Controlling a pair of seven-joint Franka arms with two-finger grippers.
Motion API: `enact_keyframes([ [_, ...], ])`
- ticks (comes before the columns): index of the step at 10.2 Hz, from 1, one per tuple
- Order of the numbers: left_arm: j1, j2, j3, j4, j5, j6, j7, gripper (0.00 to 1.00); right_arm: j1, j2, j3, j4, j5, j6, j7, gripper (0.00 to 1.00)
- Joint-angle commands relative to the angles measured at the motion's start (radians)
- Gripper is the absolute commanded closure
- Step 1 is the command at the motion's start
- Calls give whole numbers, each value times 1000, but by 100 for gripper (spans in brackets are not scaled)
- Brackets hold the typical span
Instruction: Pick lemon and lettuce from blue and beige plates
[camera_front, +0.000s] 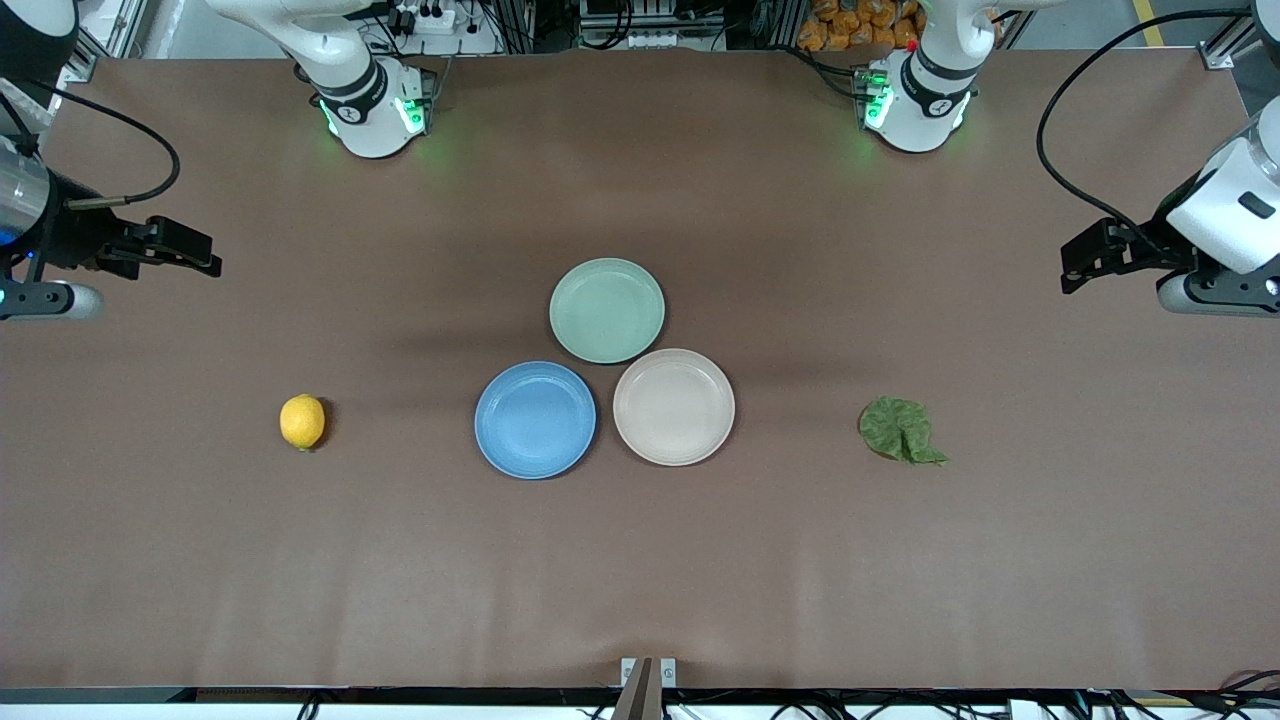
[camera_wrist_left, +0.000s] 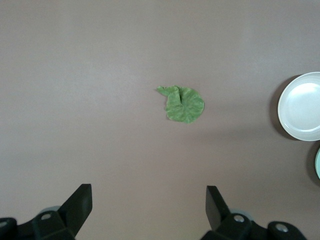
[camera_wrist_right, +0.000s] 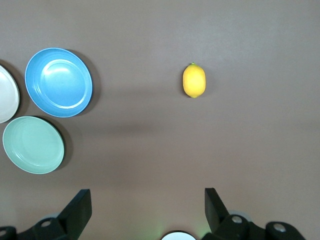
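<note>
A yellow lemon lies on the bare table toward the right arm's end, beside the blue plate; it also shows in the right wrist view. A green lettuce leaf lies on the table toward the left arm's end, beside the beige plate; it also shows in the left wrist view. Both plates hold nothing. My right gripper is open and empty, up at its end of the table. My left gripper is open and empty at the other end.
An empty light green plate lies close to the blue and beige plates, farther from the front camera. The two arm bases stand along the table's back edge. The blue plate and green plate show in the right wrist view.
</note>
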Motion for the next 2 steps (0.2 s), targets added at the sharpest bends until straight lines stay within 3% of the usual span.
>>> enact_keyframes([
  [1, 1, -1, 7, 29, -19, -37, 19, 0, 6, -31, 1, -30, -12, -1, 2, 0],
  [2, 7, -1, 7, 31, -27, -38, 19, 0, 6, -31, 1, -30, -12, 1, 2, 0],
])
